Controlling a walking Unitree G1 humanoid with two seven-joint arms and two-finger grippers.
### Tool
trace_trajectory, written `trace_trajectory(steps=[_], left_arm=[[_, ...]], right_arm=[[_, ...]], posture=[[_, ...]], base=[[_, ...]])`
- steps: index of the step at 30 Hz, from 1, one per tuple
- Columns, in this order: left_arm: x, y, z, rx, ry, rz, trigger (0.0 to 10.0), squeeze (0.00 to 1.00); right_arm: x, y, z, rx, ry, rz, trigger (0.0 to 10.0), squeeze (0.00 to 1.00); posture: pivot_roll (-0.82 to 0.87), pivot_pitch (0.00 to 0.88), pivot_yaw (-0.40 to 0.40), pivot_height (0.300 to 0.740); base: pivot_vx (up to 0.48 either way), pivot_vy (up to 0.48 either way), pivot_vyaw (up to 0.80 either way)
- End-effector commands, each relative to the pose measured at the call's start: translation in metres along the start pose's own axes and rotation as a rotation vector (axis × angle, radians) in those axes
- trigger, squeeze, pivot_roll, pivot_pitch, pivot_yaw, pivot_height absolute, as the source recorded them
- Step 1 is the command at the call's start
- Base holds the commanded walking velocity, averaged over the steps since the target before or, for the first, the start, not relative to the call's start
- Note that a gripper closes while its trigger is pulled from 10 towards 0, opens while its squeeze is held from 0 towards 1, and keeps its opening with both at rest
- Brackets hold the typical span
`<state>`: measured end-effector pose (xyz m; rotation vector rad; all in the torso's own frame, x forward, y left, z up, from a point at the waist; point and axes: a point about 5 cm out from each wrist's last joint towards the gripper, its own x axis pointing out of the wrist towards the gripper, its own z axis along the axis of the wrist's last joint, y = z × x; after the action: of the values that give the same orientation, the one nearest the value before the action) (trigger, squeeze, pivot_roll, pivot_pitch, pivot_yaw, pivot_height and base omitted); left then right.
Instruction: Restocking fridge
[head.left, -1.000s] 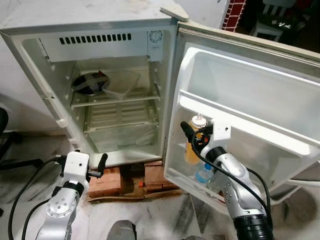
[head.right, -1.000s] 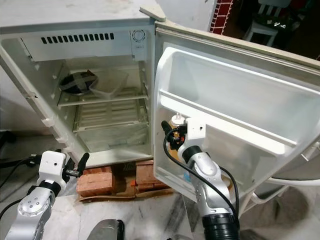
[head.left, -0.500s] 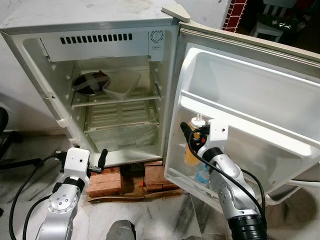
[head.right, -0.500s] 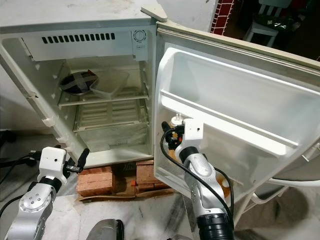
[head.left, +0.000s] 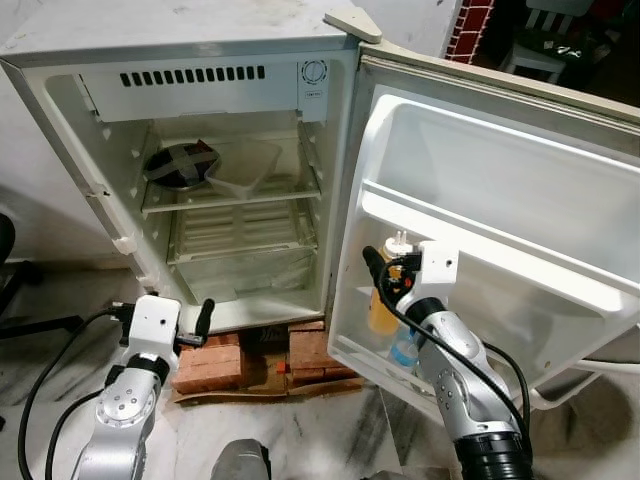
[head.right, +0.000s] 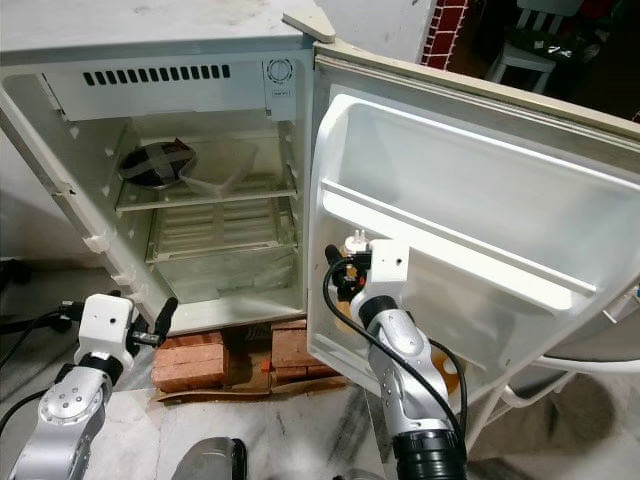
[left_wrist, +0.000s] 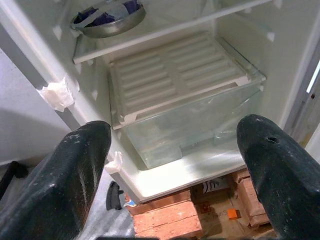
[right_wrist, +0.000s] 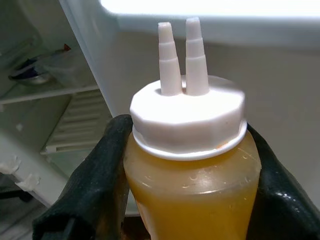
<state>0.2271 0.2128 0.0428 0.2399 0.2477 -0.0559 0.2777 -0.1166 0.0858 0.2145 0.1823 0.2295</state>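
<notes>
The right end effector (right_wrist: 190, 200) is clamped on the neck of a sauce bottle (right_wrist: 192, 165) with a white two-spout cap, held upright in front of the lower door shelf (head.left: 350, 352) of the open fridge (head.left: 200, 60). It is judged that the bottle is almost placed but not yet released. Beside it a water bottle (head.left: 405, 347) is seen in that shelf. The left end effector (left_wrist: 170, 150) is spread open and held low before the crisper drawer (left_wrist: 200, 120). Farther in, a bowl (head.left: 180, 165) and a clear tray (head.left: 243, 165) are already stored on the upper shelf.

A home, by the look of it; a small white fridge (head.left: 200, 60) stands open on bricks (head.left: 215, 360) over a marbled floor (head.left: 330, 430). A white chair (head.left: 545, 40) sits behind.
</notes>
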Motion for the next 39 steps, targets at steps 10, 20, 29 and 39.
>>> trace_trajectory(steps=[10,20,29,39], left_arm=[[0.015,0.016,0.027,0.051,-0.090,0.057,10.0,0.00],[0.013,0.018,0.013,0.004,-0.032,0.078,10.0,0.00],[0.015,0.014,0.013,0.015,-0.032,0.096,10.0,0.00],[0.017,0.013,0.016,0.018,-0.065,0.077,10.0,0.00]], right_arm=[[0.003,0.000,0.005,0.016,-0.023,0.003,10.0,0.00],[0.005,-0.002,0.009,0.009,-0.041,-0.006,10.0,0.00],[0.009,-0.002,0.012,-0.007,-0.062,-0.009,10.0,0.00],[0.012,-0.003,0.017,-0.021,-0.097,-0.017,10.0,0.00]], posture=[[0.13,0.049,-0.026,0.602],[0.12,0.044,-0.029,0.587],[0.13,0.037,-0.035,0.587],[0.12,0.037,-0.032,0.587]], base=[[0.000,0.000,0.00],[0.000,0.000,0.00],[0.000,0.000,0.00],[0.000,0.000,0.00]])
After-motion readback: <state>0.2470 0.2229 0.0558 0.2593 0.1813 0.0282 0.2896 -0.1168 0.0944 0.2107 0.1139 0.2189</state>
